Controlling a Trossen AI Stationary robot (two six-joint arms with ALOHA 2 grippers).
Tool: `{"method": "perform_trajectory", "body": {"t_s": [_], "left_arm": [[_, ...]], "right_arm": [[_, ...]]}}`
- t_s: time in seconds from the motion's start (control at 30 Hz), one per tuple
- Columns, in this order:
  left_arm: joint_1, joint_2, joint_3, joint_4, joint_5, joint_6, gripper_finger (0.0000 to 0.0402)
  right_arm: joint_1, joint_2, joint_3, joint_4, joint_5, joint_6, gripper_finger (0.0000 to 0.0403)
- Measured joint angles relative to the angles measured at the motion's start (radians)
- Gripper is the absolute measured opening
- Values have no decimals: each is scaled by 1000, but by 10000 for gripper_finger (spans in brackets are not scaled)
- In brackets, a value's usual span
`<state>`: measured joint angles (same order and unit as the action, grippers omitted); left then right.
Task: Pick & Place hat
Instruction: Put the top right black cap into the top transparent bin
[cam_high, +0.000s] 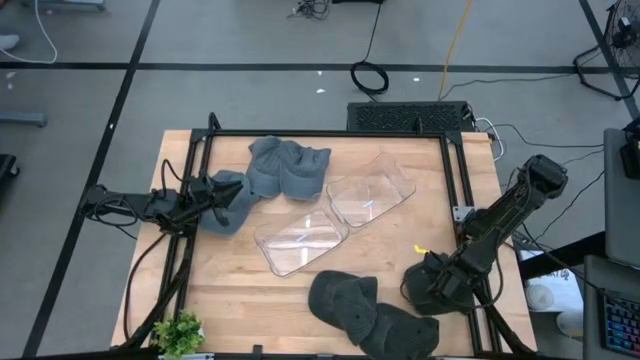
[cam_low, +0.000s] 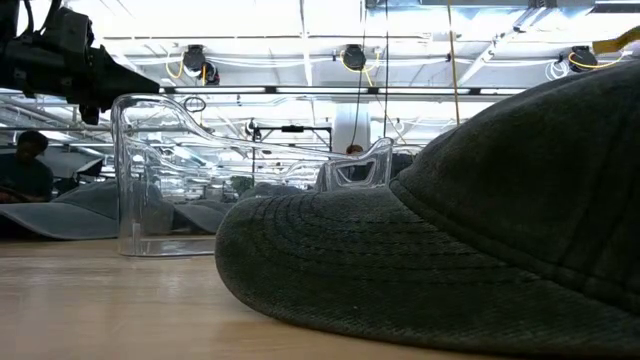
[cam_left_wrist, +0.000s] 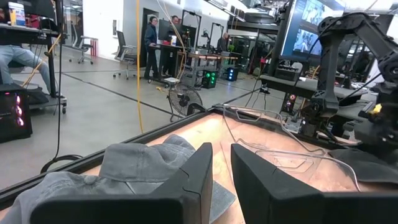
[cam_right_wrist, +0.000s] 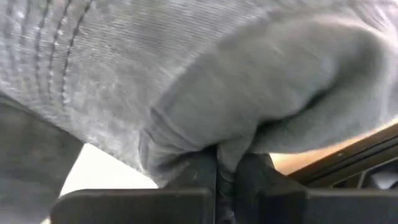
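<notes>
Two dark grey hats lie at the table's near edge, one (cam_high: 343, 298) and one (cam_high: 402, 330) overlapping it; the low view is filled by a dark hat (cam_low: 450, 250). My right gripper (cam_high: 428, 288) sits low beside them, shut on dark hat cloth (cam_right_wrist: 249, 81). Lighter grey hats lie in a pile (cam_high: 288, 165) toward the far left, and one grey hat (cam_high: 228, 205) lies against them beneath my left gripper (cam_high: 213, 195). In the left wrist view that gripper (cam_left_wrist: 221, 171) is open by a narrow gap, above the grey hat (cam_left_wrist: 124, 168). My right gripper pinches a bunched fold of the dark hat's cloth (cam_right_wrist: 227, 152) between its two fingers. The cloth bulges out past the fingers; which part of the hat it is cannot be told. My left gripper stands over the grey hat; I cannot tell whether it touches it.
Two clear plastic containers lie mid-table, one (cam_high: 300, 242) nearer and one (cam_high: 372, 190) farther; the nearer one (cam_low: 160, 180) shows in the low view. A black frame (cam_high: 330, 133) rims the table. A small green plant (cam_high: 180, 333) stands at the near left corner.
</notes>
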<state>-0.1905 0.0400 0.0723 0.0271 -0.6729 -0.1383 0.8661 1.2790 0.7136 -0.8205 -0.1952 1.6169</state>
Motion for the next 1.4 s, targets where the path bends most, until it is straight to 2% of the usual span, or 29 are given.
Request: {"method": "perform_trajectory", "body": {"t_s": [0.17,0.43,0.63,0.8,0.87,1.03,1.17,1.3,1.4], "left_arm": [[0,0,0,0,0,0,67],[0,0,0,0,0,0,67],[0,0,0,0,0,0,67],[0,0,0,0,0,0,67],[0,0,0,0,0,0,67],[0,0,0,0,0,0,67],[0,0,0,0,0,0,67],[0,0,0,0,0,0,67],[0,0,0,0,0,0,67]], "right_arm": [[0,-128,0,1,124,37,5],[7,-339,0,24,446,-42,2],[5,-458,0,32,759,-219,1],[-10,-509,0,57,1051,-381,1],[-28,-523,0,72,1134,-444,1],[-101,-536,0,175,1209,-657,1],[-181,-537,0,381,1240,-939,2],[-279,-537,1,623,1186,-1241,1],[-357,-537,2,740,1139,-1415,1]]}}
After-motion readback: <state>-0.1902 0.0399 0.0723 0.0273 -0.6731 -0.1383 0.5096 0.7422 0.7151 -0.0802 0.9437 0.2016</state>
